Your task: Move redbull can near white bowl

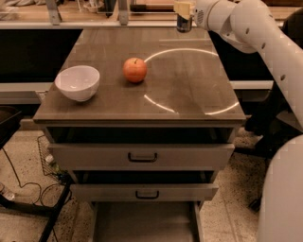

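The beige hand [183, 10] sits at the far edge of the tabletop [189, 90], right of its middle, at the end of a smooth white arm [255, 28] reaching in from the right; it is pinched on the upper part of the slim, tall metal redbull can [183, 24], whose dark lower body hangs upright below it, clear of the surface.

The round, glossy white bowl [78, 82] stands near the front left corner, well apart from the can; what shows of its deep hollow is plain white. A round orange-red apple [135, 70] rests between them, nearer the bowl but not touching it.

The tabletop is a flat, brown, faintly streaked slab with straight edges and a bright arc of reflected light across its right half; bare surface lies between can and apple, and beside the bowl. Below are three grey drawers, the lowest pulled open, the upper two each with a dark handle; the contents of these two are hidden.
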Tool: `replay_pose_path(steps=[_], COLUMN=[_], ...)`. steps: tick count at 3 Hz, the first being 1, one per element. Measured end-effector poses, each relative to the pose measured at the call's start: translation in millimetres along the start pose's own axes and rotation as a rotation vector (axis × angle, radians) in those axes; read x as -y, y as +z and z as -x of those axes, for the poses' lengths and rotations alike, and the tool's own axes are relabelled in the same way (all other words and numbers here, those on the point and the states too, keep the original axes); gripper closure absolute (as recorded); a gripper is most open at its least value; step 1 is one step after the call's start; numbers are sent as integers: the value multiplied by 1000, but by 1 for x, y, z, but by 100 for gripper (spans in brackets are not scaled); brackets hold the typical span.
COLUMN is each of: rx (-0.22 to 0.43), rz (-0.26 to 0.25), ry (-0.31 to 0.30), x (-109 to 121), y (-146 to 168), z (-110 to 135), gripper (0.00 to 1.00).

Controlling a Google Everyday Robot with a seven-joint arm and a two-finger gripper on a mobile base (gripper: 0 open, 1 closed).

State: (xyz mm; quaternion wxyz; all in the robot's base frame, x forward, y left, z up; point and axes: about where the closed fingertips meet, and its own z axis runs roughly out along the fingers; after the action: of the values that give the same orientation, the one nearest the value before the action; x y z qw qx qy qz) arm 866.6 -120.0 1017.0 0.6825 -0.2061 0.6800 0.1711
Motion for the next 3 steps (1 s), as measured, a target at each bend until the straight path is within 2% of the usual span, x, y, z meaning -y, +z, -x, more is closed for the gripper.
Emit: replay_pose_path(steps=[2,3], rx=[-4,1], rz=[-2,9], ry=[72,84], x=[11,10], y=[-98,-142], z=[-24,-44], gripper=[100,100])
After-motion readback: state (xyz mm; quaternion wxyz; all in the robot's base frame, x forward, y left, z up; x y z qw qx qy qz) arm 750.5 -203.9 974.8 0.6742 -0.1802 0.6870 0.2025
